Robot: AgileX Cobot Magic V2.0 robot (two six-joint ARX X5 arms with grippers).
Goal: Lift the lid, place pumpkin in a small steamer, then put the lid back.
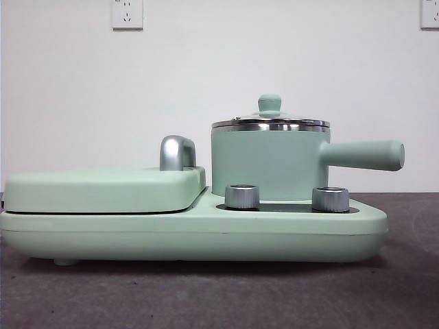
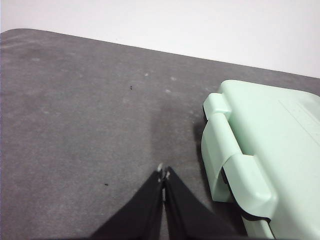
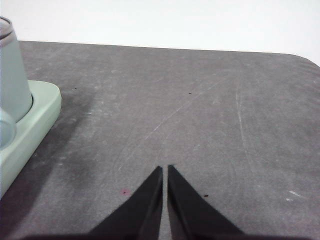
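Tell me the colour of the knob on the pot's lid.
Mint green, matching the pot; the knob tops the chrome-rimmed lid, clearest in the front view.

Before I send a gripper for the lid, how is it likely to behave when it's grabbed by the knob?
The lid looks rigid, with a chrome rim, so it should lift without flexing. Its knob is small, rounded and smooth, so the jaws may slip. It probably sits loose on the small steamer and could tilt if pinched off-centre.
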